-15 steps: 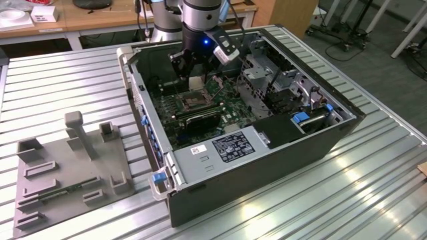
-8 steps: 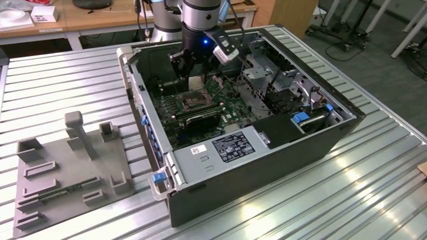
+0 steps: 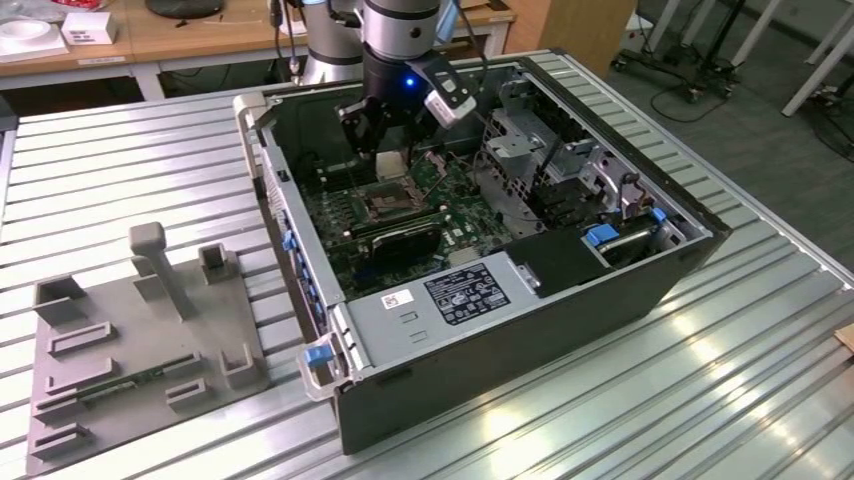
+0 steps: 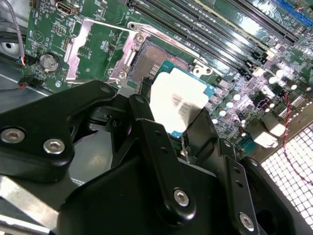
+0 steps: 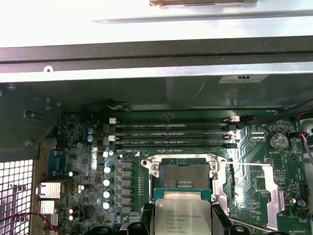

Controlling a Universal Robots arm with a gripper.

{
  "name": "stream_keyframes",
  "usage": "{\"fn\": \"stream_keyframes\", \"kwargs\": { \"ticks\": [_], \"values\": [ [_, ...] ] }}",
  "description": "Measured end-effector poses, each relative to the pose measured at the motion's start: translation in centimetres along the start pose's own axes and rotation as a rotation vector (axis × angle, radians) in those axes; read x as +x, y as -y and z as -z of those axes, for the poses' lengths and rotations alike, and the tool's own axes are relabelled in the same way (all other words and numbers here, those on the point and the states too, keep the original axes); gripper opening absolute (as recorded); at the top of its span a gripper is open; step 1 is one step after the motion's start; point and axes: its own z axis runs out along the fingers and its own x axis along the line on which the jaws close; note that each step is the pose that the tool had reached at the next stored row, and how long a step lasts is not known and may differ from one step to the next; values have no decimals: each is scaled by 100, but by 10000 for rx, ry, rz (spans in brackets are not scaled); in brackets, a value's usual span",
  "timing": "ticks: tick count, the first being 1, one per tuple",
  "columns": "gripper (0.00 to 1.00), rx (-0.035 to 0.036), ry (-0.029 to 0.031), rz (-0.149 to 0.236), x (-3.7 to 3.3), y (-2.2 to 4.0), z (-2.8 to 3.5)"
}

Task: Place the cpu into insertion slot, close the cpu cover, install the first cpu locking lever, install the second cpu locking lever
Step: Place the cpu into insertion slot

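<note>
Open computer case (image 3: 534, 335) on slatted metal table (image 3: 120, 170), grey fixture plate (image 3: 127, 352) beside it.

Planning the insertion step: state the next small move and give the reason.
Probably shift the gripper until the cpu it holds sits squarely over the insertion slot, since the chip looks offset from it and the cpu cover is swung open.

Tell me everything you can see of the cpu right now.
The cpu is a small flat square chip with a pale silvery metal lid bearing faint print, set on a blue-green board that shows as a thin border. The gripper holds it, with a black finger against each of two opposite sides. It hangs lid-up over the green motherboard, close to the open insertion slot and not seated in it. Nothing else appears to touch it.
</note>
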Motion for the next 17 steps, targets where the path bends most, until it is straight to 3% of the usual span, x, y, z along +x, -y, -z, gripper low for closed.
{"fn": "stream_keyframes", "kwargs": {
  "ticks": [12,17],
  "values": [
    [54,0,1,-16,0,-3,0],
    [54,14,56,-616,0,-2,-5]
  ]
}}
